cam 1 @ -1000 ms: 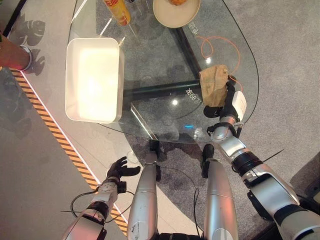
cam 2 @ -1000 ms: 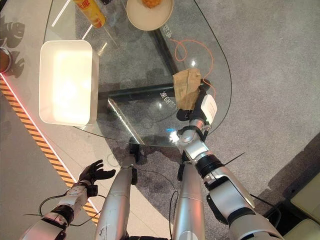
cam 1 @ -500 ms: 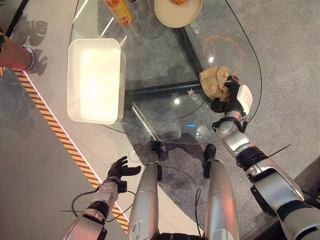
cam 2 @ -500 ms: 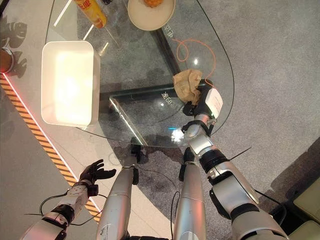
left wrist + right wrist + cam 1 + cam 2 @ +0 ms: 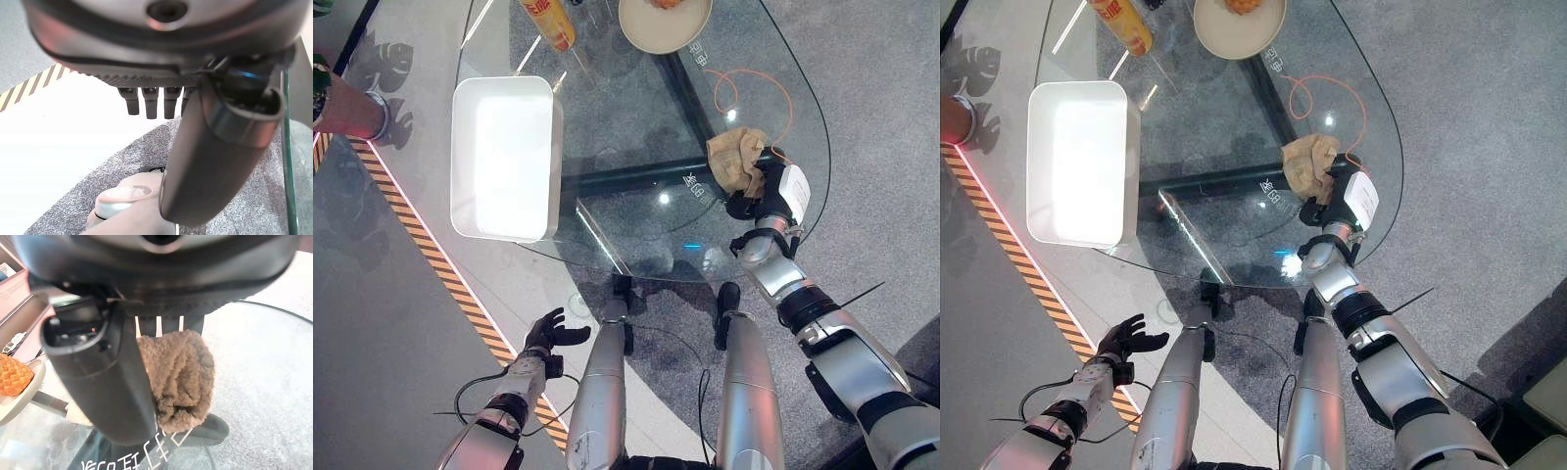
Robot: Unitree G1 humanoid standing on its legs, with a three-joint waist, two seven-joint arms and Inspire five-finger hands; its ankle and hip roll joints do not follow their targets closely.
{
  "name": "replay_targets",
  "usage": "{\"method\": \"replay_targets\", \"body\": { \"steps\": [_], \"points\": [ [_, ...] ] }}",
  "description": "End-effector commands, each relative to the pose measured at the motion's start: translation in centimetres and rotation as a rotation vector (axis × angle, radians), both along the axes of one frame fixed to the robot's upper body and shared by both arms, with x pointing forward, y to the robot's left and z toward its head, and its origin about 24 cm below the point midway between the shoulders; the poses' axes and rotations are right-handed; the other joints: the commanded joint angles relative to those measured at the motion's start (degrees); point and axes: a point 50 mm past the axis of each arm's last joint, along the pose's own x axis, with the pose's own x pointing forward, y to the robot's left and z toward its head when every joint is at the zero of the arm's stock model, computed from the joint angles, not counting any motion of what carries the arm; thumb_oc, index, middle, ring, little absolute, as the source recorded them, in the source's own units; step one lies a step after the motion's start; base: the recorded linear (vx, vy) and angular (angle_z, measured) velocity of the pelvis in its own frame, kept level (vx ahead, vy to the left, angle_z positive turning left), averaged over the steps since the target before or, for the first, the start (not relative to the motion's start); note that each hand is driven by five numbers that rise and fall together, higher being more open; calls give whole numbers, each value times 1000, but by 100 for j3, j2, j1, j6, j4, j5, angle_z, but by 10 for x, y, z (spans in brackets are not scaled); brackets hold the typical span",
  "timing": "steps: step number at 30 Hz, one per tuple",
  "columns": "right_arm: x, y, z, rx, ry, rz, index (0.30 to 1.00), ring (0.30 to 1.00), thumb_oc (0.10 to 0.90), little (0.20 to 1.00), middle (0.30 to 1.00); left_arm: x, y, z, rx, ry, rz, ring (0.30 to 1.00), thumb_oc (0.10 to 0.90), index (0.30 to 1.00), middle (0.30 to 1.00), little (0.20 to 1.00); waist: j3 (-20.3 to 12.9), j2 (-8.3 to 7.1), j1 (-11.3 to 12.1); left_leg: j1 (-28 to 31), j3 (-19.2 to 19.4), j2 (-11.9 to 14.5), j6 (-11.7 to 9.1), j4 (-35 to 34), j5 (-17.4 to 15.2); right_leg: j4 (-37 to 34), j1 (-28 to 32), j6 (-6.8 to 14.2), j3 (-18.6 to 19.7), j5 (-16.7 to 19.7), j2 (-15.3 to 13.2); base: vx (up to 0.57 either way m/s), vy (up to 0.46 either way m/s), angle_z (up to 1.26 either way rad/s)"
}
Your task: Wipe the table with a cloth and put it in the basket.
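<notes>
A brown cloth point(image 5: 734, 160) lies bunched on the glass table point(image 5: 626, 127) near its right edge. My right hand point(image 5: 751, 199) rests at the cloth's near side. In the right wrist view its fingers curl over the folded cloth point(image 5: 181, 372) and the thumb point(image 5: 107, 382) closes in front of it. The white rectangular basket point(image 5: 554, 147) stands on the table's left part, well apart from the cloth. My left hand point(image 5: 548, 333) is held over the floor about level with the tabletop, just off its near edge, with straight fingers point(image 5: 146, 103) holding nothing.
At the table's far edge stand a beige bowl point(image 5: 661, 24) with orange food and a yellow can point(image 5: 546, 22). An orange cord point(image 5: 754, 88) loops on the glass just beyond the cloth. Striped tape point(image 5: 440, 264) runs along the floor at left, beside a reddish pot point(image 5: 342, 103).
The cloth went from a longer flat shape to a tight bunch as my right hand's fingers closed on it. The camera shifted slightly. My left hand kept still.
</notes>
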Motion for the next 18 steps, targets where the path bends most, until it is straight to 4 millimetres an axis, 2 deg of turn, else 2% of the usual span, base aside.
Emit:
{"method": "replay_targets", "body": {
  "steps": [1,10,18],
  "points": [
    [7,29,32,-94,-100,137,300,300,100,200,300,-4,7,-3,31,17,42,900,800,900,900,900,-90,-9,126,-83,431,-609,599,836,-784,-1086,198,-156,-185,806,152,0,0,0],
    [8,60,46,-240,-112,287,300,300,100,200,300,-1,1,-1,28,9,28,900,800,900,900,900,-90,42,191,-26,395,-652,587,751,-732,-1124,234,-155,-204,821,125,0,0,0],
    [7,82,45,-392,-82,408,300,300,100,200,300,3,-5,1,21,1,9,900,800,900,900,900,-90,140,252,32,385,-720,581,679,-691,-1155,262,-143,-227,836,67,-4,12,0]
  ]
}}
